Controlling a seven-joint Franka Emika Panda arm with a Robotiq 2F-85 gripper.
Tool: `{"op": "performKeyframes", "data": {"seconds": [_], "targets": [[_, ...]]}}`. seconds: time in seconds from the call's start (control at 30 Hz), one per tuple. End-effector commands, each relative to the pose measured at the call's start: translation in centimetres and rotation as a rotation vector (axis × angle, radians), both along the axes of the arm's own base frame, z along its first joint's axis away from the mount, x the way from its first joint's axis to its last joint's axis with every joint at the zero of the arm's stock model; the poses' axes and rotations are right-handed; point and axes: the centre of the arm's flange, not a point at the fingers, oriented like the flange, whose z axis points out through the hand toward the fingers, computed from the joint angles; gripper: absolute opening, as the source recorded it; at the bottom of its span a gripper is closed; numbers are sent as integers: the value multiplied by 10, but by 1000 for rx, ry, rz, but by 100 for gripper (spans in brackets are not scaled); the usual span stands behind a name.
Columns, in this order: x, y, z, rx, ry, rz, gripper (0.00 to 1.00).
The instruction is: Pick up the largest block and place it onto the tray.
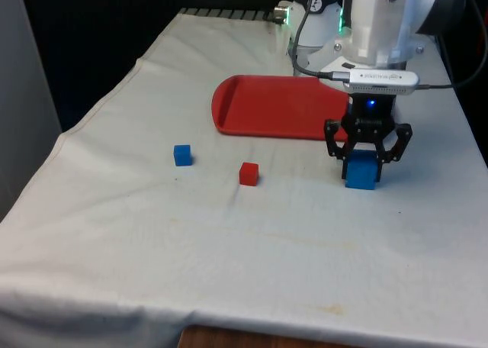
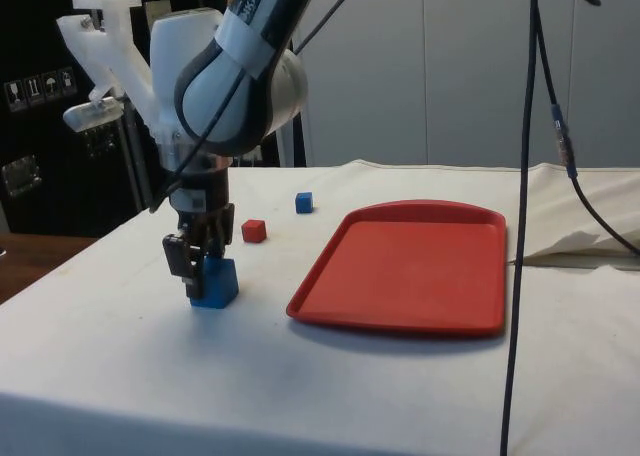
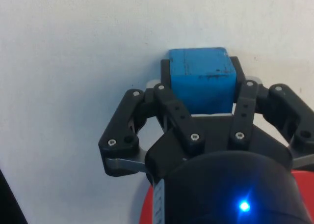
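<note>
While the white arm is reaching down over the cloth-covered table [image 1: 229,272], its black gripper [image 1: 367,151] is sitting low at the right of the front view's frame, with its two fingers [image 3: 167,74] closing against opposite sides of the large blue block [image 1: 361,172]. That block is resting on the cloth, right of centre in the front view and just below the near edge of the red tray [image 1: 274,107], close to it but not touching. From the side camera the gripper [image 2: 200,261] is appearing at the left of the frame, with the large blue block [image 2: 216,282] under it on the cloth and the red tray [image 2: 420,261] lying flat to the right of it, near the middle of the frame. The wrist camera is showing the large blue block [image 3: 201,79] held snugly between the fingers, its upper face scuffed with dark marks, and white cloth all round it. A small red cube [image 1: 248,173] is lying near the centre of the front view, and a small blue cube [image 1: 182,155] is lying further to the left of it, both well apart from the gripper; in the side view the small red cube [image 2: 254,230] and the small blue cube [image 2: 304,202] are sitting above and right of the gripper, between it and the tray's far corner.
</note>
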Motion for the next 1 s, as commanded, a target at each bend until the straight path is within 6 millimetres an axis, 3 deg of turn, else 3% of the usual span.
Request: {"op": "performKeyframes", "data": {"seconds": [0.0,0.27,0.3,0.97], "targets": [[0,0,0,0,0,0,0],[0,-1,13,1,-5,-4,0],[2,-1,7,3,-8,-2,0],[-9,-8,65,8,2,8,0]]}}
